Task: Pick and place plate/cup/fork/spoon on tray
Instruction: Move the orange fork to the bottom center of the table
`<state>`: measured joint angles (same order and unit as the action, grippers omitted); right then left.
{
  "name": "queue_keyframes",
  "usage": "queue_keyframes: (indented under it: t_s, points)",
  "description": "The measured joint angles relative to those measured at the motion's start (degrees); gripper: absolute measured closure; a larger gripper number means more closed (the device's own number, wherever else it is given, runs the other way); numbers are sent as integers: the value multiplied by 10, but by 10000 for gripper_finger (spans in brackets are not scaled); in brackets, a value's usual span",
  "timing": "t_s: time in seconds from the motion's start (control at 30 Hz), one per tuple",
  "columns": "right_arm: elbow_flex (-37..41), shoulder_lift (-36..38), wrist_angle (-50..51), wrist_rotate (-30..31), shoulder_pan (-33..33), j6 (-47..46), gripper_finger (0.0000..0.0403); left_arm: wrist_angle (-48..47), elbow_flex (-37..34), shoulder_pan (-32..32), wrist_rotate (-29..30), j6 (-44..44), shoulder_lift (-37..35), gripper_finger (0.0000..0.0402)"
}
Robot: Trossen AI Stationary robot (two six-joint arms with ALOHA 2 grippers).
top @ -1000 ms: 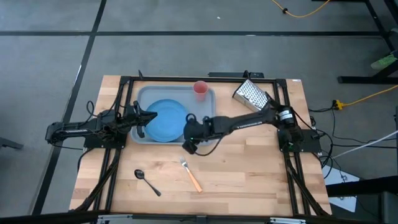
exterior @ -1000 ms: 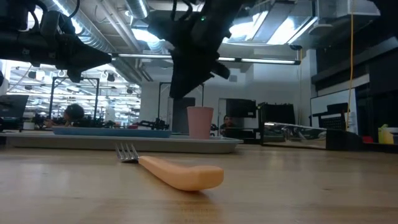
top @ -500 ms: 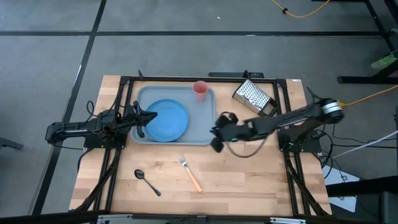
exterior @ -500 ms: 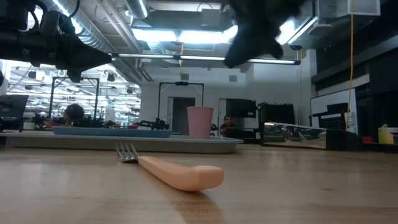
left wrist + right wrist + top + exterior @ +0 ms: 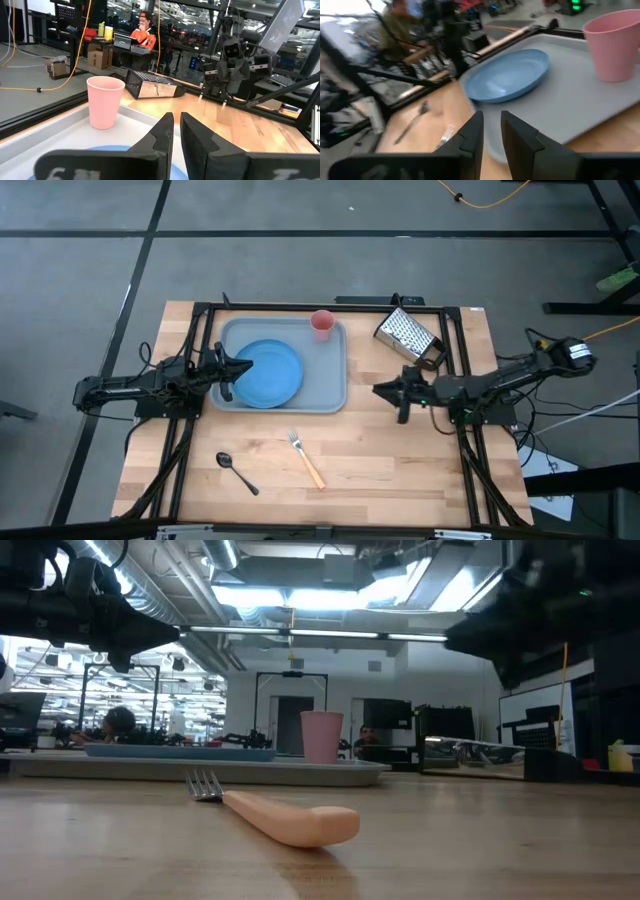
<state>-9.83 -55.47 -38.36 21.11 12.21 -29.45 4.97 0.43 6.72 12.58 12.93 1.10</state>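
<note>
On the worktop (image 5: 420, 460) the tray (image 5: 325, 385) is seen, with the plate (image 5: 268, 373) and cup (image 5: 322, 324) on it. Beside the tray, fork (image 5: 307, 459) and spoon (image 5: 237, 473) lie; the low view hides the spoon. The left gripper (image 5: 238, 368) is held over the plate, jaws nearly closed, empty. The right gripper (image 5: 390, 392) is held beside the tray, jaws slightly parted, empty.

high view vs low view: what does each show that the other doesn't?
Only the high view: the spoon on the wood, the box grater, and the whole tray, with the right gripper empty off its right edge.

Only the low view: the room behind the table.

Both: the fork, the cup and the plate on the tray.
</note>
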Motion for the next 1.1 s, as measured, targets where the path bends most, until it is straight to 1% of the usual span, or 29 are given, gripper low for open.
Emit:
queue_keyframes:
  t_s: [0.13,0.23,0.4,0.6,0.77,0.9,0.97,1.0,1.03,1.07,1.1]
  points:
    - [46,37,-30,-5,0,-2,331,0,0,0,0,0,0,374]
    - [50,49,-38,-25,0,3,331,0,0,0,0,0,0,374]
    - [50,51,-39,-61,0,62,331,0,0,0,0,0,0,374]
    - [50,51,-38,-62,0,103,331,0,0,0,0,0,0,374]
    - [50,51,-38,-60,0,102,331,1,0,0,0,0,0,374]
    - [50,51,-38,-59,0,102,331,21,0,0,-1,15,0,374]
    - [50,51,-37,-58,0,102,331,60,0,0,23,17,0,374]
    - [50,51,-37,-58,0,102,331,85,0,0,39,32,0,374]
    - [50,51,-37,-58,0,103,331,112,0,0,46,66,0,374]
    - [50,50,-36,-58,0,105,331,145,0,0,39,96,1,374]
    - [49,50,-35,-58,0,108,331,185,0,0,10,108,0,374]
